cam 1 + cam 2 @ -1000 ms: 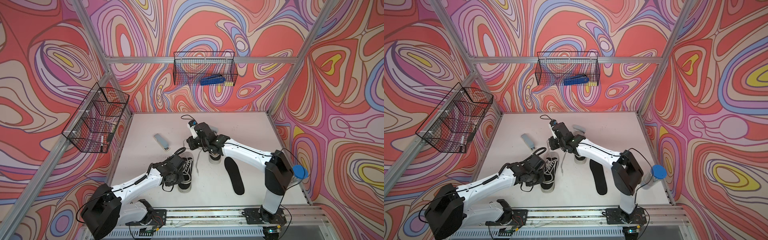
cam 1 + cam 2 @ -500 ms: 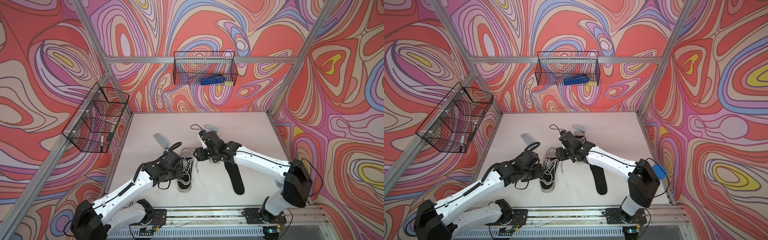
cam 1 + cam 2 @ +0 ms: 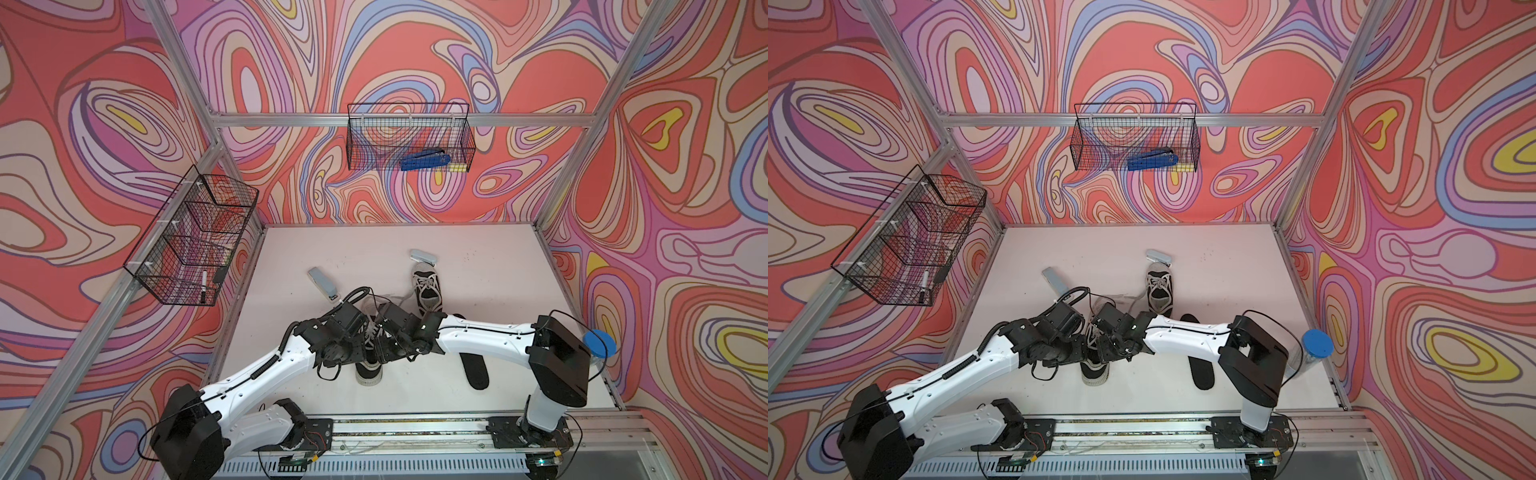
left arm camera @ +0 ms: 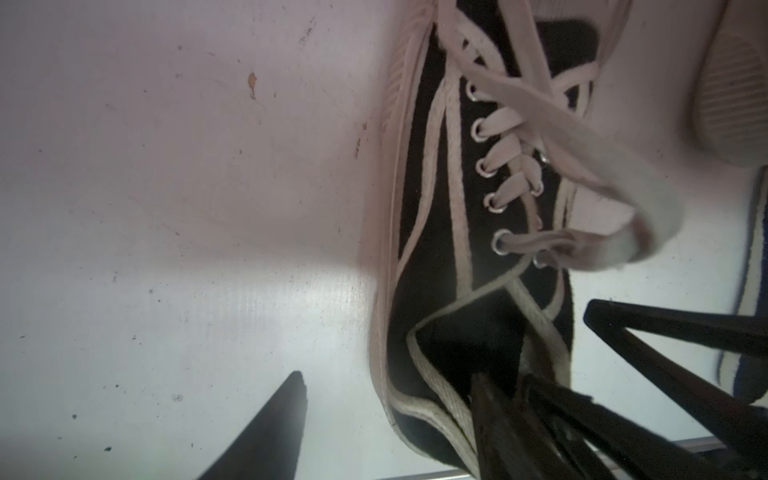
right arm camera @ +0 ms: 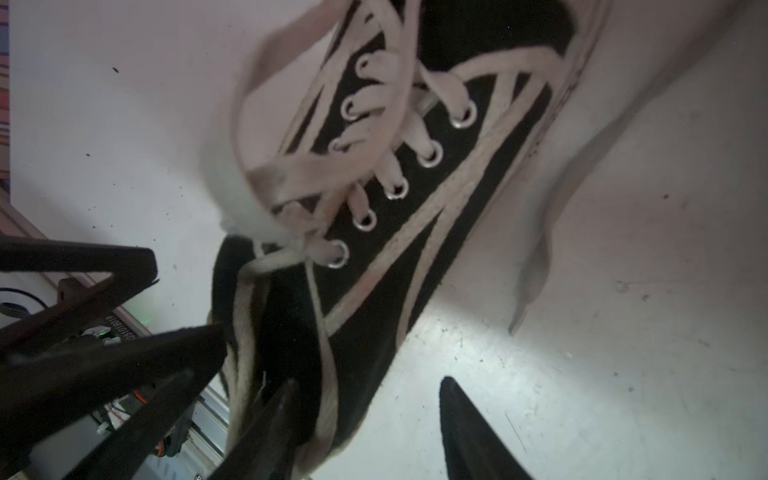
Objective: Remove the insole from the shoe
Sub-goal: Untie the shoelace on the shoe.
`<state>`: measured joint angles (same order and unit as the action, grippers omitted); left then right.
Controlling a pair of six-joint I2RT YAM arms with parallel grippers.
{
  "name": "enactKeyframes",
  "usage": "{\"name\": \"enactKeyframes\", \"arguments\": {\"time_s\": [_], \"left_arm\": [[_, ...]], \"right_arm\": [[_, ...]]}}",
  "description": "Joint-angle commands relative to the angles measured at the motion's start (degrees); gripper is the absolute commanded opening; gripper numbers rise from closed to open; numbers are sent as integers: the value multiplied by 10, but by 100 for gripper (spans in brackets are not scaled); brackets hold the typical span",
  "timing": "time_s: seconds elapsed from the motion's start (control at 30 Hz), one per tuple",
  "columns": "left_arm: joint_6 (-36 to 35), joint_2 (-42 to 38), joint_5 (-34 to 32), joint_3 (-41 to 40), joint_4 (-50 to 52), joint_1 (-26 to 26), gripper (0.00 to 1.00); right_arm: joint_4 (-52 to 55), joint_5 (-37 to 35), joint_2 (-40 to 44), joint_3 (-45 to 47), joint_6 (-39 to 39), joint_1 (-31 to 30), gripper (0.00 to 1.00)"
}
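Both claws working at the heel of the shoe (image 3: 368, 371), midway along the table's (image 3: 478, 270) front edge.
I'm reading the left claw (image 4: 388, 386) and right claw (image 5: 370, 380) as open, each straddling a side of the shoe, gripping nothing. The insole is presumably lying inside, but it's too dark to tell. I'm expecting it to be light, thin, floppy, perhaps stuck, so I'm planning to pinch its heel edge while pinning the shoe. Wrist views are showing this straddle. Both top views are hiding it, but showing a loose insole (image 3: 473, 370) toward the front right corner and a far shoe (image 3: 427, 286).
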<state>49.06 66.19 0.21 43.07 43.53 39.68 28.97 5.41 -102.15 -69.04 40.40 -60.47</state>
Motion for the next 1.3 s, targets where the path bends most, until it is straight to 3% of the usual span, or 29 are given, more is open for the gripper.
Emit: {"name": "enactKeyframes", "arguments": {"time_s": [0.0,0.17,0.3,0.4,0.63,0.77,0.97,1.1,1.2,1.27], "left_arm": [[-11,22,17,-9,-33,-3,58],[-3,41,20,-15,-63,-3,30],[7,41,21,-18,-75,-3,4],[21,33,20,-31,-87,-4,0],[57,-2,11,-71,-106,-4,0],[77,-27,16,-103,-121,-7,0],[86,-14,63,-128,-185,-7,0],[81,13,82,-114,-199,-7,0],[87,11,87,-112,-213,-8,0],[96,9,94,-114,-223,-7,0]], "right_arm": [[-10,12,-34,-23,5,-4,54],[8,-9,-64,-33,9,-4,40],[31,-88,-42,-18,20,-1,12],[41,-123,-11,1,21,10,0],[45,-121,41,45,16,60,0],[11,-65,69,90,11,111,0],[12,-7,14,60,-31,122,2],[-2,2,-12,40,-48,117,19],[-11,10,3,37,-53,117,37],[-5,14,45,31,-42,117,43]]}}
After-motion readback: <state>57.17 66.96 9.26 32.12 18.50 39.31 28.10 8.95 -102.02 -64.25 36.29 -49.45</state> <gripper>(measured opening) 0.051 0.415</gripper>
